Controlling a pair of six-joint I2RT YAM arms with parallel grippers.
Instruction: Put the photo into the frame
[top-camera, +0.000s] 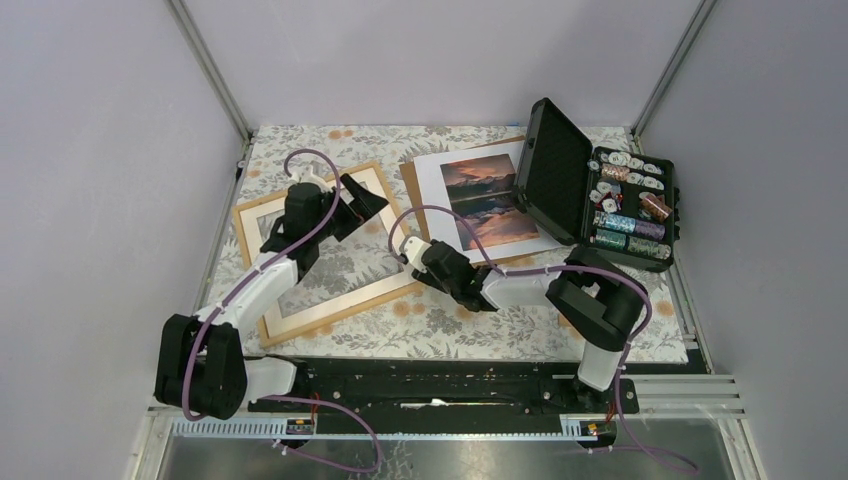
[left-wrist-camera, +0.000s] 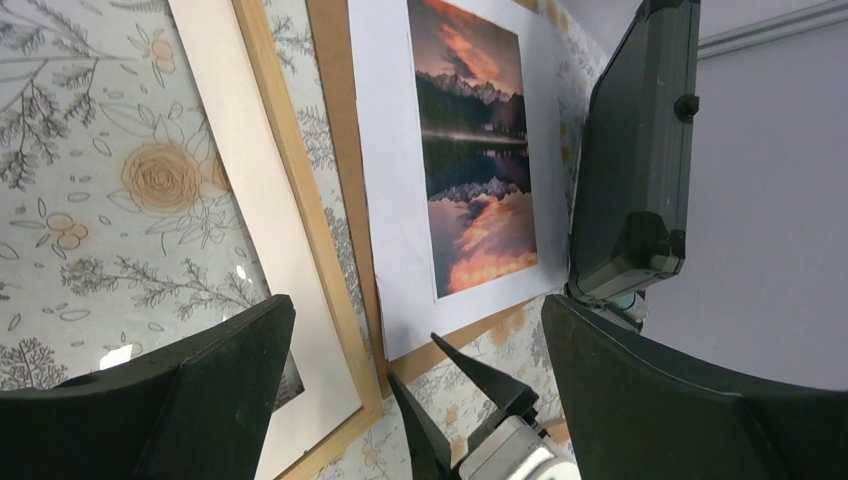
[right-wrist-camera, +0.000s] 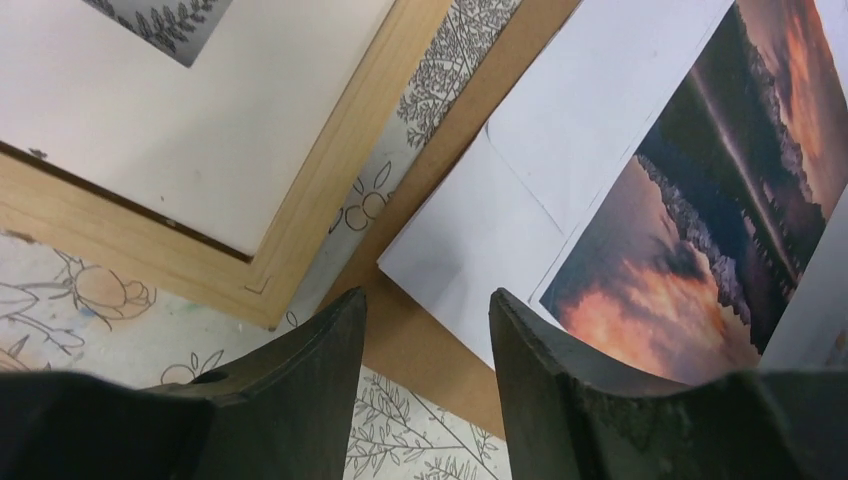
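Note:
The photo, a sunset print with a white border, lies face up at the back centre on a brown backing board. The light-wood frame lies flat on the left with a cream mat in it. My left gripper hovers wide open over the frame's far right corner, holding nothing; its wrist view shows the photo and frame ahead. My right gripper is open at the board's near left corner, its fingertips just short of the photo's corner, nothing between them.
An open black hard case holding several spools stands at the back right, its lid upright against the photo's right edge. A flowered cloth covers the table. Grey walls enclose the left, back and right.

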